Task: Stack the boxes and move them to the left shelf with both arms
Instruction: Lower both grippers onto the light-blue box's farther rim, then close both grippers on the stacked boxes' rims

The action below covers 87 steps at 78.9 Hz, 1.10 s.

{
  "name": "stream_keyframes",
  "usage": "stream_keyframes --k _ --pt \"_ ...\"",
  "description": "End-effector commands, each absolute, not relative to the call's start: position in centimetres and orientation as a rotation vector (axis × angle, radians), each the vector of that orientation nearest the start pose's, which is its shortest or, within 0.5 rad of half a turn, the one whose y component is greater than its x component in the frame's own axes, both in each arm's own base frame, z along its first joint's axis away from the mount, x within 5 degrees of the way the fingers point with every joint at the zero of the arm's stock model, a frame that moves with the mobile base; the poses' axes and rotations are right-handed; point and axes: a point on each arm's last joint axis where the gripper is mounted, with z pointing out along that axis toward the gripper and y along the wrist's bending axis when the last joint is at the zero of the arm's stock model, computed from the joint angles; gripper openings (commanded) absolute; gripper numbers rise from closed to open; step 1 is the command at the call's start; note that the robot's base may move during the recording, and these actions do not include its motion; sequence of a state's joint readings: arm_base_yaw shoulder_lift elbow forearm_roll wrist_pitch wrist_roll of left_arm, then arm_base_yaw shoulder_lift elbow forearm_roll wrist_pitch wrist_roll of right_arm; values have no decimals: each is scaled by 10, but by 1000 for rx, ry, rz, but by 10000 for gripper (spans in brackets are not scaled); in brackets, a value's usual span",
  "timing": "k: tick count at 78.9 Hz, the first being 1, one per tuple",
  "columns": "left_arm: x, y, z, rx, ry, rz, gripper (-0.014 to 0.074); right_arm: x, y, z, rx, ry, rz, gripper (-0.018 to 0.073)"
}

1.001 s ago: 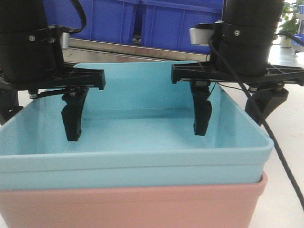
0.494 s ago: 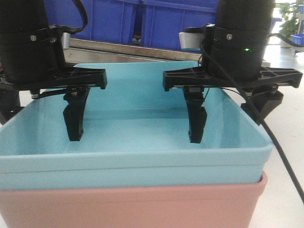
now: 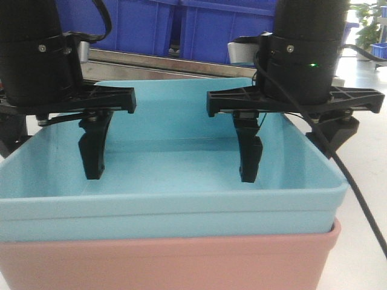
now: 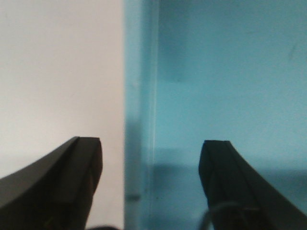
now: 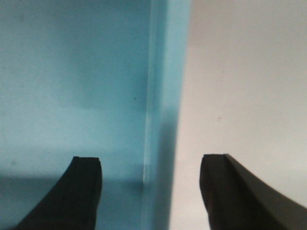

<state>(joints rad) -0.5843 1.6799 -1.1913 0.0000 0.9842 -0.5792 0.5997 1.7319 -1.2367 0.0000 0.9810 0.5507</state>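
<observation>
Just beyond pale bin [image 3: 181,205], blue crates [image 3: 230,24], steel bar [image 3: 169,63]

Along the top of my front view I see two dark blue crates side by side: the left crate [image 3: 136,27] and the right crate [image 3: 233,27], with a narrow dark gap between them. Far off at the upper right there's a green plant [image 3: 367,21], and just below it a small blue container [image 3: 381,51], cut off by the edge. The white tabletop [image 3: 363,248] shows at the lower right, plain and bare in both wrist views too.
</observation>
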Motion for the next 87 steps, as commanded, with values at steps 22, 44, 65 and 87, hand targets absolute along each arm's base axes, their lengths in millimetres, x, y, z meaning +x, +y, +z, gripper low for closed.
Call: stream_keyframes --k 22,44,65,87 --pt "272 -182 252 -5 2901 -228 -6 282 191 249 -70 2902 202 76" --pt "270 -181 251 -5 2922 -210 -7 281 191 249 -70 2903 202 76" --pt "270 -184 252 -30 2917 -268 -7 284 193 250 -69 2875 226 76" --pt "268 -184 273 -36 2973 -243 -6 284 193 269 -24 2911 200 70"
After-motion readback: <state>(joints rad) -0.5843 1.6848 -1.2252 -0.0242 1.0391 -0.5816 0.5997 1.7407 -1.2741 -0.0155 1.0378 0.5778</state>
